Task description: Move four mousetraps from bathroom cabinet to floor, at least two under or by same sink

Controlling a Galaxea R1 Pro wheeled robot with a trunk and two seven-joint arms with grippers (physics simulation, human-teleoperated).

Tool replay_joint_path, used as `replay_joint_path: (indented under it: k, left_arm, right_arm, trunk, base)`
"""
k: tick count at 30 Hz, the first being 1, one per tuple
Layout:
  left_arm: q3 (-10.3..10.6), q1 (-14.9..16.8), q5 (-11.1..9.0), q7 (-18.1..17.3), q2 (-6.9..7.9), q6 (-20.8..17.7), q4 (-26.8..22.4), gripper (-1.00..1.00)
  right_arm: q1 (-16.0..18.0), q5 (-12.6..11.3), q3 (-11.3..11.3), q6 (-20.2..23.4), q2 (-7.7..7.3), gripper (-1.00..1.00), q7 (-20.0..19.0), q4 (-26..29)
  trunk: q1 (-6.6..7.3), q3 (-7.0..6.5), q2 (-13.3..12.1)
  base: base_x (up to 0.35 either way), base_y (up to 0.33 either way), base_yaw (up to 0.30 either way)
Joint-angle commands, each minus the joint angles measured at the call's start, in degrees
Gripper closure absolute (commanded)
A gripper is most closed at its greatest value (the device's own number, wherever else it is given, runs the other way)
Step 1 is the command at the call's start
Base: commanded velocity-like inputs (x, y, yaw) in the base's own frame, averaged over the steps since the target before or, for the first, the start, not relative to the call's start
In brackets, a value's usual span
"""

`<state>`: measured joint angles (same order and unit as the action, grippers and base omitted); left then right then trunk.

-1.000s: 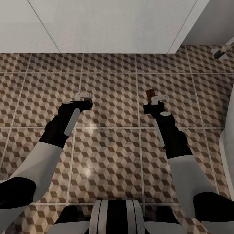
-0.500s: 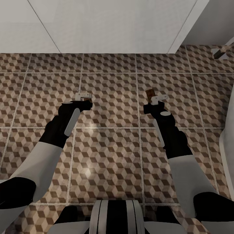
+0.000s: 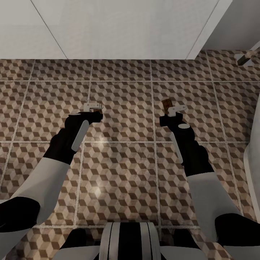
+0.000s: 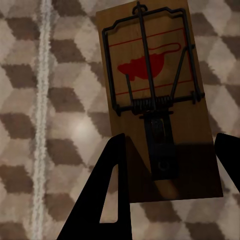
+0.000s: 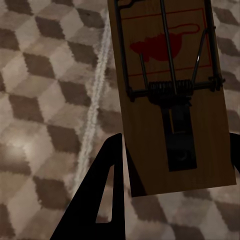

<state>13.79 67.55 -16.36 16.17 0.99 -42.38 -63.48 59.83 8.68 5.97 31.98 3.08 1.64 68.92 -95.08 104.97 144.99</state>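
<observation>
From where I stood, both arms reached out over the bathroom floor (image 3: 122, 159), each with a mousetrap pinched at its tip. The left end effector (image 3: 93, 108) was closed on the left mousetrap (image 4: 152, 95), its dark fingers (image 4: 112, 190) bearing on the two long edges of the board near the plain end, so the board's long axis ran straight on from the fingers toward twelve o'clock, red mark and wire parts at the far end. The right end effector (image 3: 173, 110) gripped the right mousetrap (image 5: 170, 95) the same way, though in the head view that board (image 3: 166, 105) leaned toward eleven o'clock.

What the coming move turned on, I judged, was the way down: each trap hung directly over patterned tile, face toward the wrist camera, with the floor behind it and clear of the grout lines. How far above the tiles they hung I could not tell. The white vanity unit (image 3: 108, 29) lay ahead at twelve o'clock, well beyond both traps, and neither arm was plainly nearer to it.
</observation>
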Motion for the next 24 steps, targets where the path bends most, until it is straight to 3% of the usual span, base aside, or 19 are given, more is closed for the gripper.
replay_joint_path:
  k: [1,24]
  left_arm:
    - [0.19,0.03,-0.6,0.53,0.07,-0.16,-0.06,1.0]
    - [0.19,0.03,-0.6,0.53,0.07,-0.16,-0.06,1.0]
  right_arm:
    - [0.03,0.37,0.09,0.35,0.0,1.0,0.14,0.08]
    - [-0.1,0.29,0.09,0.55,0.01,1.0,0.14,1.19]
  trunk:
    - [0.01,0.03,0.01]
    - [0.01,0.03,0.01]
  base:
    - [0.0,0.0,0.0]
    - [0.0,0.0,0.0]
